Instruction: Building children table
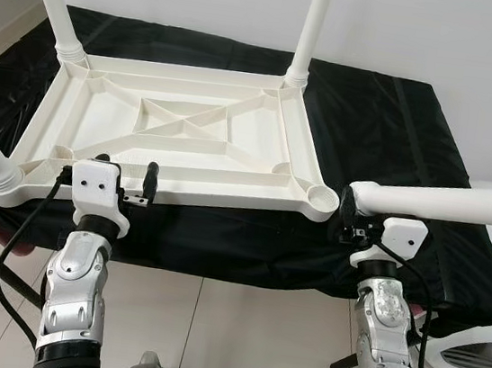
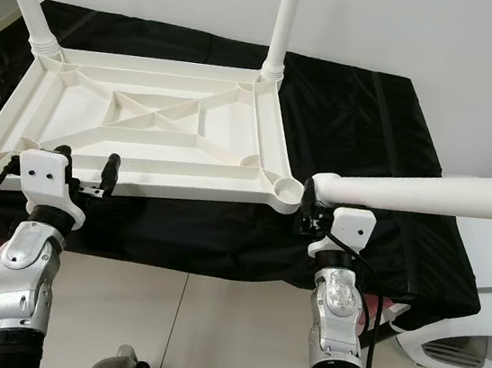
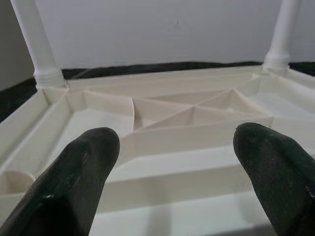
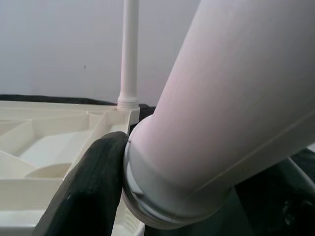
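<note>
My right gripper grips the last leg; left gripper spread, empty; I should tip the leg upright over the empty socket, then twist squarely.

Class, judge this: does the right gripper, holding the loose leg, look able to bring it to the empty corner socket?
Probably yes: the right gripper holds the leg just beside the empty socket, with nothing between.

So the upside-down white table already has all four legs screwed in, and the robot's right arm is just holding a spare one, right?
Not quite. Three legs stand in the table top; the near right corner socket is empty, as the left eye view shows. The leg in the right gripper is the fourth one, not a spare.
</note>
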Available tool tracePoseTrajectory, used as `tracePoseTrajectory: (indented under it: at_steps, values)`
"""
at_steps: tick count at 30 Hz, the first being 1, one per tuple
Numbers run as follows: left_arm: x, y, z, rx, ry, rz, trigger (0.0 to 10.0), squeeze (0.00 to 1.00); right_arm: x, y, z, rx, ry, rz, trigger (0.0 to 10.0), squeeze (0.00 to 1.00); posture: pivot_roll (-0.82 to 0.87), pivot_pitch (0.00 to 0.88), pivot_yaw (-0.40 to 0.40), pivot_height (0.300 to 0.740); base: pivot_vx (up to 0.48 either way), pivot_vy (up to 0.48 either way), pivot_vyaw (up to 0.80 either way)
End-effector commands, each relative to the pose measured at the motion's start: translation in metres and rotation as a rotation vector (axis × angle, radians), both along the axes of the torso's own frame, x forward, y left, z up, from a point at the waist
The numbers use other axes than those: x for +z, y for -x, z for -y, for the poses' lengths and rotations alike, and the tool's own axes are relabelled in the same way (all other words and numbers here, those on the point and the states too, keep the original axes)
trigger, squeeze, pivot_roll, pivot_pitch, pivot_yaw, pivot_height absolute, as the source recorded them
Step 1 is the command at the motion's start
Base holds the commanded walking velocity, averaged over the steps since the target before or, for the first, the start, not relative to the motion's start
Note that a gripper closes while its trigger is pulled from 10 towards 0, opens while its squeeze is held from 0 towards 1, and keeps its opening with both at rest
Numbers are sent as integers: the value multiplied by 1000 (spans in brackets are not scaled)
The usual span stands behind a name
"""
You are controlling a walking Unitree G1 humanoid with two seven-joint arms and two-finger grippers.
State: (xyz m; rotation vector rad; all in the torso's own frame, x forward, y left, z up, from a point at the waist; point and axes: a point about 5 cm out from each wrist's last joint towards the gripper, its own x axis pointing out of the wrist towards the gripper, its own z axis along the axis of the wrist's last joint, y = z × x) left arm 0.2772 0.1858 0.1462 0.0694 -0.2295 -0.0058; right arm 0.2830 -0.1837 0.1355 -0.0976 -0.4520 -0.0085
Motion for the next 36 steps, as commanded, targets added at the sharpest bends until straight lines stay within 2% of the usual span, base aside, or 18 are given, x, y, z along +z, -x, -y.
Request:
tracePoseTrajectory:
  at_steps: [1, 13, 24, 36]
  values:
    - [-6, 4, 4, 88, 63, -11, 10000, 0, -4, 3, -2, -5, -5, -16, 10000, 0, 3, 0, -19, 740, 0, 0, 0]
    - [-12, 10, 9, 85, 46, -26, 10000, 0, -10, 8, -7, 12, -10, -49, 10000, 0, 14, 0, -30, 740, 0, 0, 0]
    - [-9, 6, 20, 17, 32, -23, 10000, 0, -13, 7, -13, 38, -4, -75, 10000, 0, 15, 0, -35, 740, 0, 0, 0]
    - [-4, -1, 22, -23, 1, -3, 10000, 0, -9, 2, -14, 66, 25, -70, 10000, 0, 14, 0, -37, 740, 0, 0, 0]
